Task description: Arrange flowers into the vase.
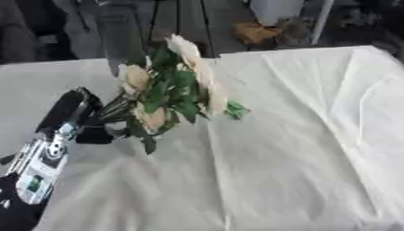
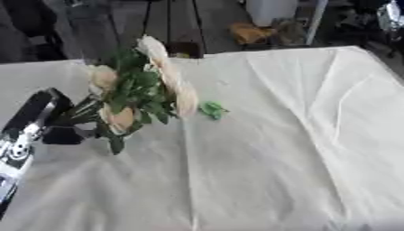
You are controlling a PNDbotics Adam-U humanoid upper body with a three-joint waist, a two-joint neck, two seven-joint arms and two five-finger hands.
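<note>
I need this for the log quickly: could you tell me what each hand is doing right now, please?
Left hand: at the flowers' stems; it is shut on them.
Right hand: barely in view at the top right edge.

One bunch of flowers (image 1: pixel 170 90), about five pale cream blooms among green leaves, the exact count unclear where they overlap, one loose green leaf (image 2: pixel 211 109) just beside it, two hands, one barely in view, one cloth-covered worktop (image 1: pixel 300 149)
</note>
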